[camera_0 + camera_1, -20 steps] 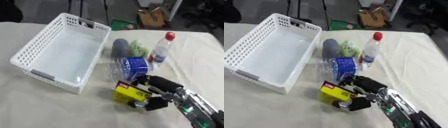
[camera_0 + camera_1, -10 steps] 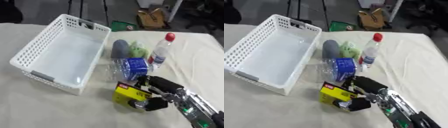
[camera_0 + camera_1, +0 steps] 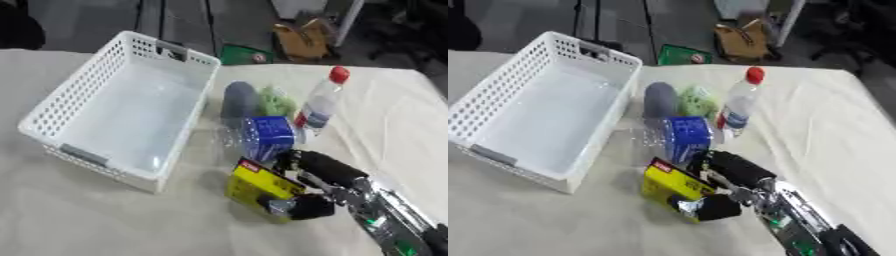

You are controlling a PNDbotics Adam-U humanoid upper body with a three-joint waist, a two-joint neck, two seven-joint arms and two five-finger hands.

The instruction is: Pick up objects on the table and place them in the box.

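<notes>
The flat yellow box with the red label [image 3: 259, 188] lies on the cream tablecloth [image 3: 105, 220], right of the white perforated plastic basket [image 3: 105, 115]. Your right hand [image 3: 308, 186] is clamped on it, thumb low, fingers over its top edge. Just behind lies a blue-labelled clear bottle [image 3: 262, 137] and stands a red-capped bottle [image 3: 320, 101].

Basket [image 3: 83, 102]: white perforated plastic, slightly glossy.
Table cover [image 3: 96, 220]: matt cream cloth, creased.
Bottle [image 3: 320, 102] at 1 o'clock: clear glossy plastic, red cap.
Yellow box [image 3: 258, 186]: smooth printed card.
Right hand [image 3: 319, 175] at 5 o'clock: matt black casing, silver metal joints.
</notes>
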